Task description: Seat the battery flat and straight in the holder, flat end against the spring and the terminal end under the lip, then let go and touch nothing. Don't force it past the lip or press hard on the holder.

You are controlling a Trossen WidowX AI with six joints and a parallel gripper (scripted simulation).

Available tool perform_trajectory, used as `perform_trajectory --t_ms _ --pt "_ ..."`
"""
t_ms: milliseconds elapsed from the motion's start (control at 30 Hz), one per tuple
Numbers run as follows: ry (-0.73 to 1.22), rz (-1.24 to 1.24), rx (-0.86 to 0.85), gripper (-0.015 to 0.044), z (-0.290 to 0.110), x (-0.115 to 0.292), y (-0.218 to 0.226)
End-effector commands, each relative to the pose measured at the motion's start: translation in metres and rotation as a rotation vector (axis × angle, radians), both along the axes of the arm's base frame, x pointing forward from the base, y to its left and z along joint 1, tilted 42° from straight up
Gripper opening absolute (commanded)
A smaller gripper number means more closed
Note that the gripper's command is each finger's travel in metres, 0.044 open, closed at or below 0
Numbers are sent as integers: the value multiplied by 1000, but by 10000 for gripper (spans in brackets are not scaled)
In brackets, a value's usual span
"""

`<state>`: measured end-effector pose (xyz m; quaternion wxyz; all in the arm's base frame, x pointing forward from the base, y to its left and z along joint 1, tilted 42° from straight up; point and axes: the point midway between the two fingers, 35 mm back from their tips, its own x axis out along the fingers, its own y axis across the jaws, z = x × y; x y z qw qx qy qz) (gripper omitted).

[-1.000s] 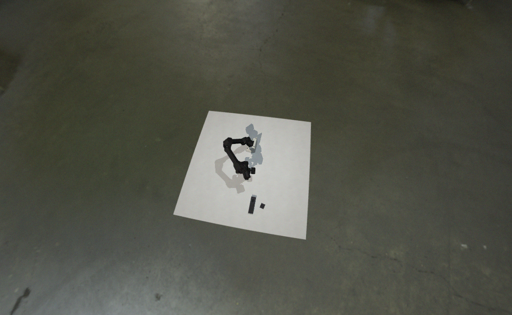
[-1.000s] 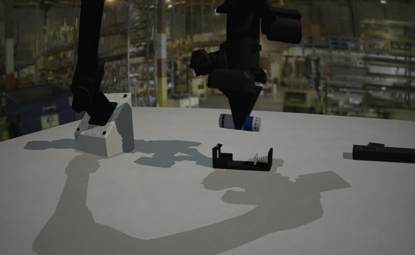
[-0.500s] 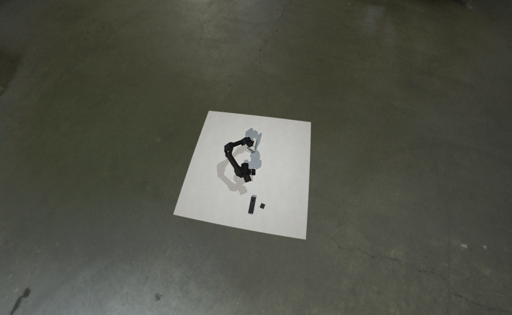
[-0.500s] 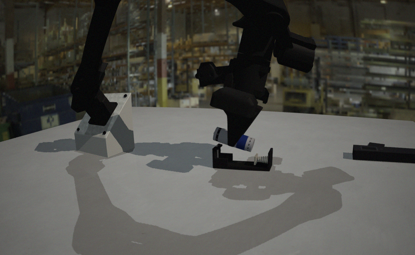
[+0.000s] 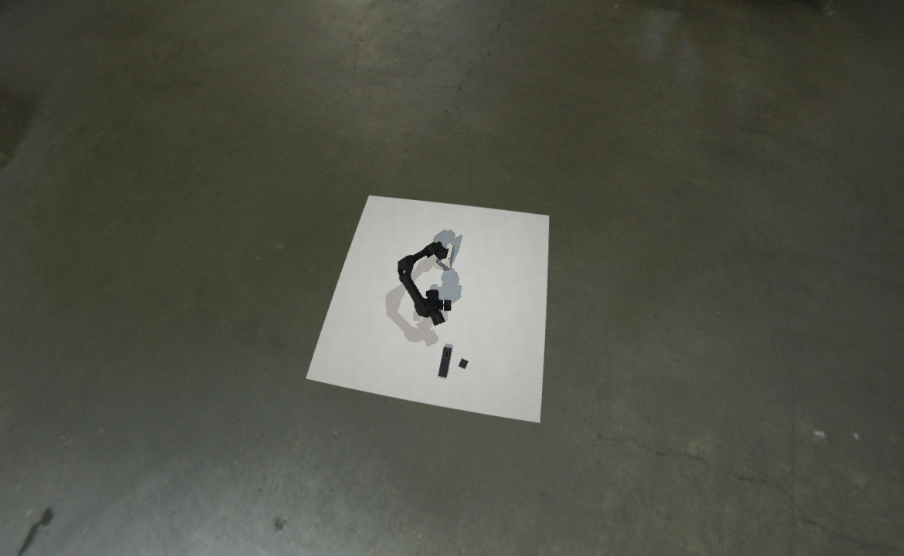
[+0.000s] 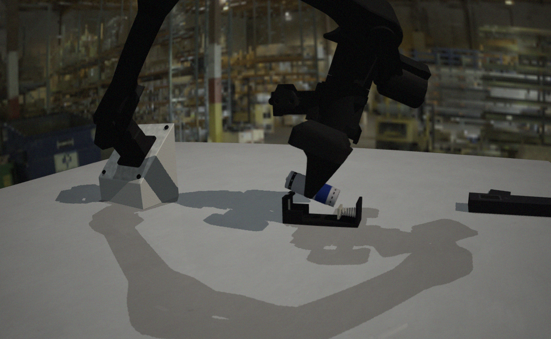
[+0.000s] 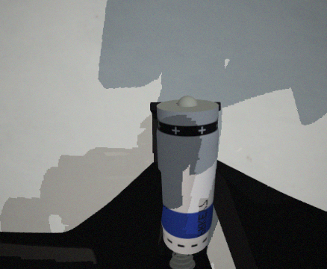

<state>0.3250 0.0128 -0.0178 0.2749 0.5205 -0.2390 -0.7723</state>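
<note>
The gripper (image 6: 318,190) clamps the battery (image 6: 330,193), tilted over the holder (image 6: 311,217): flat end low at 4 o'clock by the spring (image 6: 347,210), terminal end high at 10 o'clock above the lip (image 6: 287,198). A black block (image 6: 512,204) lies well apart at 3 o'clock.

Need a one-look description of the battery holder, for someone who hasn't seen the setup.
On the white table, look below the end effector, which grips a tilted battery. The holder is the open black cradle beneath it. Unlike the solid black block farther right, it has a coil spring inside its right end and a lip at its left.
</note>
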Motion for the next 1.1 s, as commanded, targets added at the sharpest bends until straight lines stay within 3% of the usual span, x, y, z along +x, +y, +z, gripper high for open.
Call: perform_trajectory --t_ms 0,1067 --pt "17 -17 -4 84 -2 1 -1" --pt "131 -70 -34 84 -11 9 -6"
